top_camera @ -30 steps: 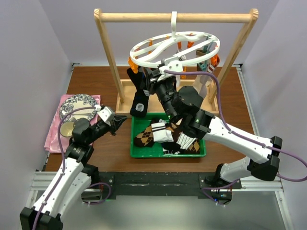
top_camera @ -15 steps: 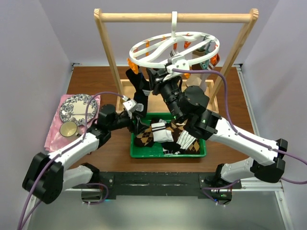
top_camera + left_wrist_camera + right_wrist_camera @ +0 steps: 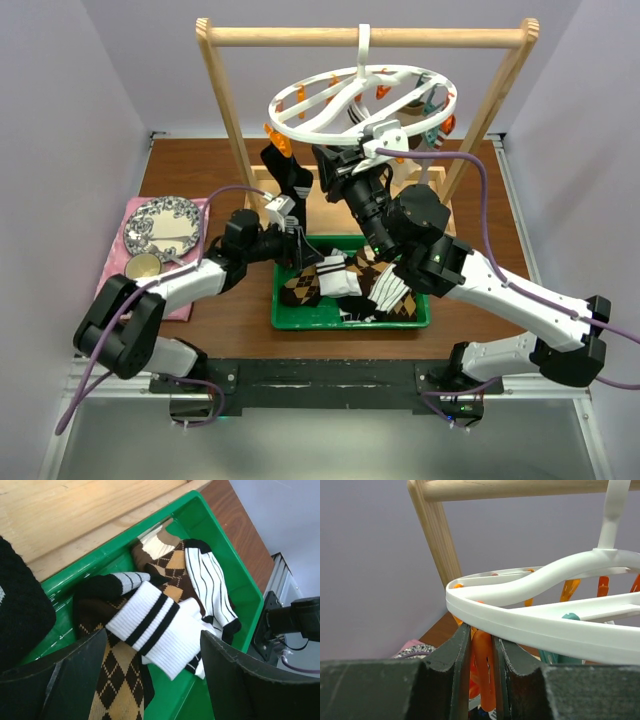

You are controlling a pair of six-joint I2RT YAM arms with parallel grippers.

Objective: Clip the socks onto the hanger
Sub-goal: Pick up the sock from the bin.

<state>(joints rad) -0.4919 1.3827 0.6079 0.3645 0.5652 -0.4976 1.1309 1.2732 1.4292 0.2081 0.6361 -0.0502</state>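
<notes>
The white ring hanger (image 3: 360,100) hangs by its hook from the wooden bar. My right gripper (image 3: 338,165) reaches up under its near left rim. In the right wrist view this gripper (image 3: 482,635) is shut on an orange peg (image 3: 484,670) just below the rim of the hanger (image 3: 545,625). A black sock (image 3: 285,185) hangs from the ring's left side. More socks (image 3: 345,280) lie in the green tray (image 3: 290,320). My left gripper (image 3: 298,245) is open over the tray's left end. Its jaws (image 3: 153,632) frame a white black-banded sock (image 3: 160,625) on a brown argyle sock (image 3: 117,680), touching neither.
The light wooden frame (image 3: 225,110) stands at the back, its base just behind the tray. A pink cloth (image 3: 115,285) with a patterned plate (image 3: 160,225) and a small cup (image 3: 143,268) lies at the left. A striped sock (image 3: 210,580) lies by the tray's wall (image 3: 240,585).
My left arm has swung right from beside the plate to the tray's left end, and its jaws have opened. My right gripper and the hanger have shifted slightly.
</notes>
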